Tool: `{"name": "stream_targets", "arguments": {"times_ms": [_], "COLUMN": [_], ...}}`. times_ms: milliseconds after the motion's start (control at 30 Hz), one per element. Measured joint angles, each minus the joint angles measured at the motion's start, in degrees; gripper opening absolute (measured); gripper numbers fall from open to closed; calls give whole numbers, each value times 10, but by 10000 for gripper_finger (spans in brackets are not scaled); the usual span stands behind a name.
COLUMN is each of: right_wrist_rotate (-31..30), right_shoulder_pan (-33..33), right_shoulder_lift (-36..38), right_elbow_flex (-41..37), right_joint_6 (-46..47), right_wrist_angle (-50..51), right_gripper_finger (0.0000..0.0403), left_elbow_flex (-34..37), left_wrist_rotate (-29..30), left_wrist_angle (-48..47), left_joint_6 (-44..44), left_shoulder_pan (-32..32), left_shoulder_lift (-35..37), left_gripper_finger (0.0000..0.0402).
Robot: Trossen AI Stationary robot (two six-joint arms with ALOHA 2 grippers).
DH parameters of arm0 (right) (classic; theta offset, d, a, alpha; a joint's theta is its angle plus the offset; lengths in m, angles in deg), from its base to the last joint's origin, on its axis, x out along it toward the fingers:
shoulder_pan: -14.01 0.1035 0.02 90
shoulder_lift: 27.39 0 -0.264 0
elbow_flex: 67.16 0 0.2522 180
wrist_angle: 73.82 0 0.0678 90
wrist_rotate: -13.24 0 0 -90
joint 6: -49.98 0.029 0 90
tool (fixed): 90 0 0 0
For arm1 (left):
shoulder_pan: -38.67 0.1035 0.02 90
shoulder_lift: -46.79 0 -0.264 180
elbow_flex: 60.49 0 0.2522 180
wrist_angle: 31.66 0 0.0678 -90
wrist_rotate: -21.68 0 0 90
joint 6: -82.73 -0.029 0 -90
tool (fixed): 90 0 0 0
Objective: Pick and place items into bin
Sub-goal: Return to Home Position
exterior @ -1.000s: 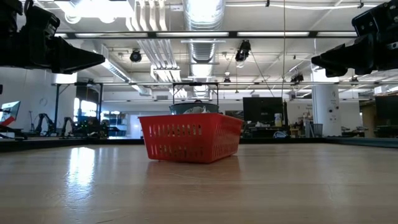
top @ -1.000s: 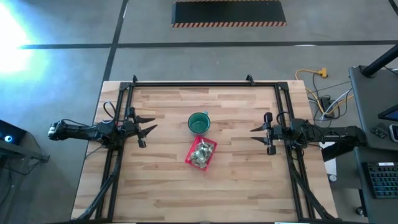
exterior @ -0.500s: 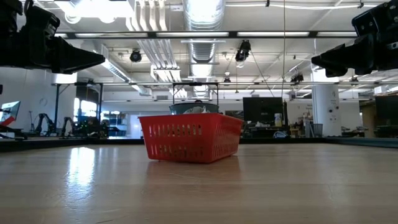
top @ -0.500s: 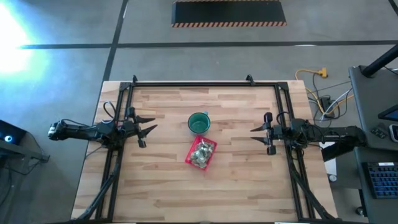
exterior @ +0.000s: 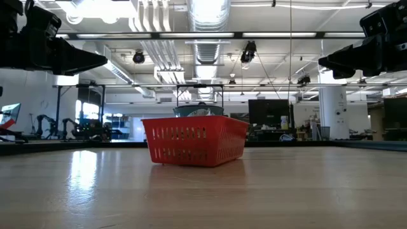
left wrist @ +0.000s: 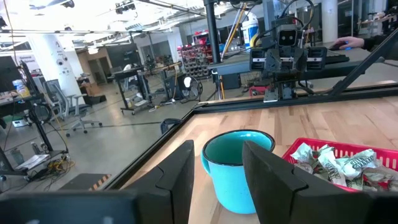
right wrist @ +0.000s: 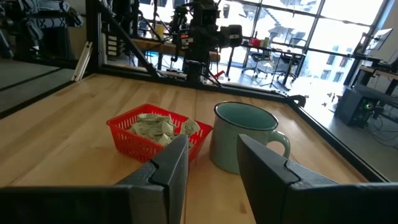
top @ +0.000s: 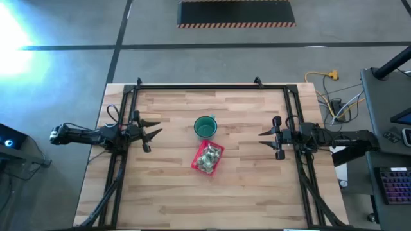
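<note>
The red bin point(top: 207, 158) stands on the table's middle, its base flat on the wood, and shows too in the low view point(exterior: 194, 140). Several pale green-and-white wrapped items point(top: 208, 157) lie piled inside it point(right wrist: 158, 127) point(left wrist: 339, 163). My left gripper point(top: 156, 128) hovers open over the table's left side, pointing right at the cup and bin, well clear of them. My right gripper point(top: 263, 137) hovers open over the right side, pointing left, also clear. Each wrist view shows its own two fingers parted with nothing between them.
A round green cup point(top: 205, 126) stands upright just beyond the bin's far side point(right wrist: 242, 137) point(left wrist: 238, 168). A black frame rail point(top: 199, 86) runs along the table's far edge and down both sides. Bare wood lies around the bin on the near side.
</note>
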Motion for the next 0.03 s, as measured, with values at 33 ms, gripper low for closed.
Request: {"name": "stream_targets", "arguments": {"times_ms": [33], "right_wrist_rotate": [0], "right_shoulder_pan": [0], "right_shoulder_lift": [0], "right_elbow_flex": [0], "right_joint_6": [0], "right_wrist_angle": [0], "right_gripper_finger": [128], "left_elbow_flex": [0], "left_wrist_rotate": [0], "left_wrist_angle": [0], "left_joint_6": [0], "left_shoulder_pan": [0], "left_shoulder_lift": [0], "left_gripper_finger": [121]}}
